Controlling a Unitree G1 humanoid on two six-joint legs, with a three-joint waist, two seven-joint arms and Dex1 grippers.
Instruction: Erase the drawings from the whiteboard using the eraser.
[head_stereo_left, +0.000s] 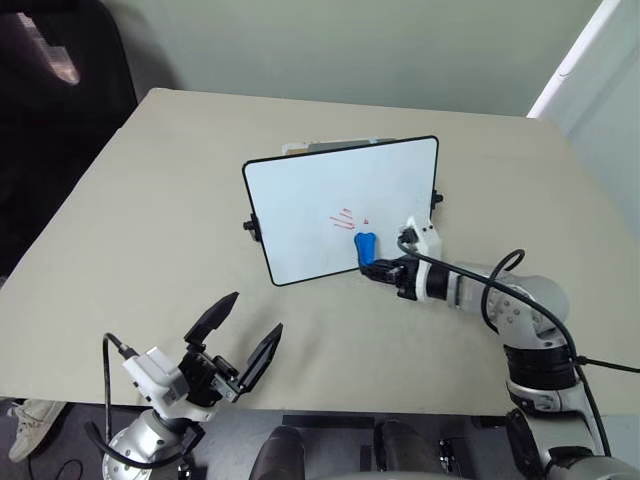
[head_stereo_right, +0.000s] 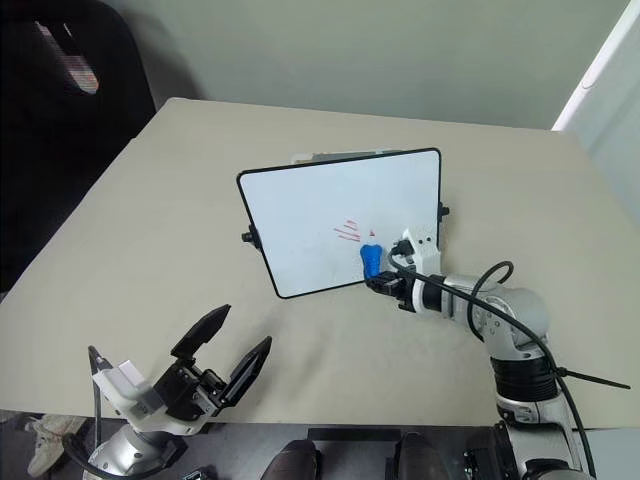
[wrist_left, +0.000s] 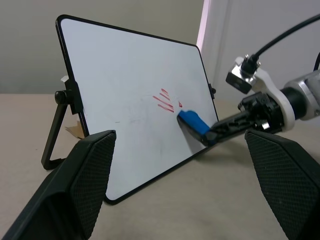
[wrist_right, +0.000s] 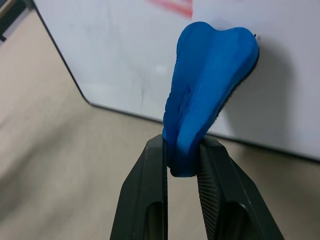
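The whiteboard (head_stereo_left: 330, 205) stands propped on the table, tilted back, with a black frame. Its red drawings (head_stereo_left: 345, 218) are a small cluster of strokes right of the board's middle. My right gripper (head_stereo_left: 378, 268) is shut on the blue eraser (head_stereo_left: 364, 246), whose tip rests against the board just below and right of the red strokes. In the right wrist view the eraser (wrist_right: 205, 95) is pinched at its lower end between the two fingers. My left gripper (head_stereo_left: 243, 335) hangs open near the table's front edge, far from the board, with nothing in it.
The beige table (head_stereo_left: 130, 230) has open room left of and in front of the board. A black chair (head_stereo_left: 50, 90) stands beyond the table's far left corner. Something pale (head_stereo_left: 300, 148) pokes out behind the board's top edge.
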